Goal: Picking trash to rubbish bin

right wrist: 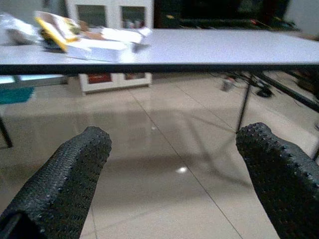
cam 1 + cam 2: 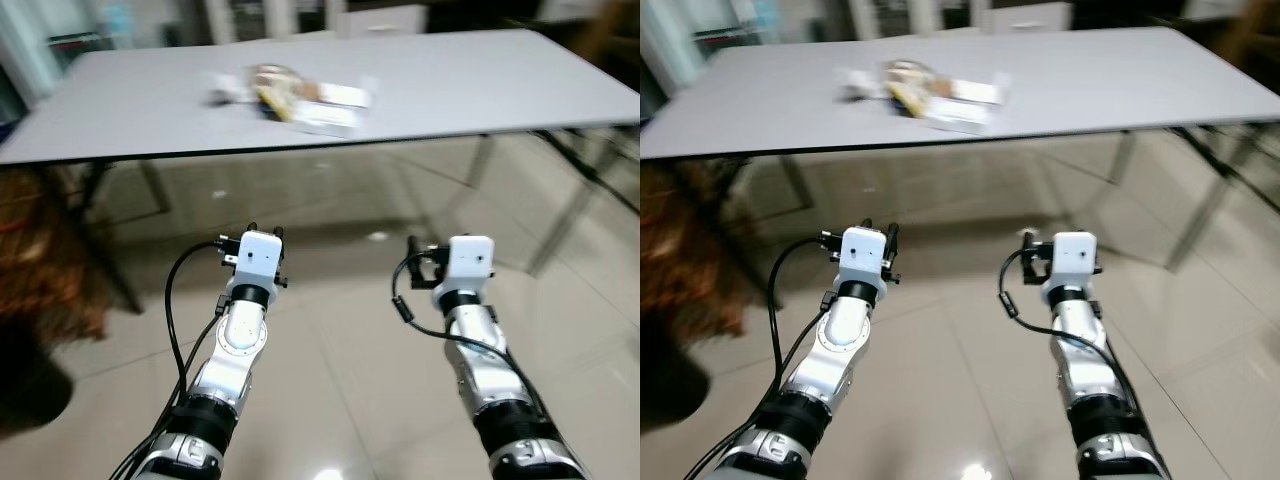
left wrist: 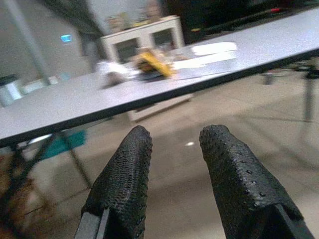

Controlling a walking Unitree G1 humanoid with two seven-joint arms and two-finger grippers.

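A blurred heap of trash, white wrappers with a yellow packet, lies on the grey table near its middle. In the left wrist view the trash sits on the tabletop beyond the fingers, and in the right wrist view the trash is at the table's near edge. Both arms are held out a little above table height, short of the table. My left gripper is open with a narrow gap and holds nothing. My right gripper is open wide and holds nothing.
The table's dark front edge is below gripper height, with thin metal legs underneath. A blurred brown object stands at the left. A white cabinet stands behind the table. Glossy tiled floor lies below the arms.
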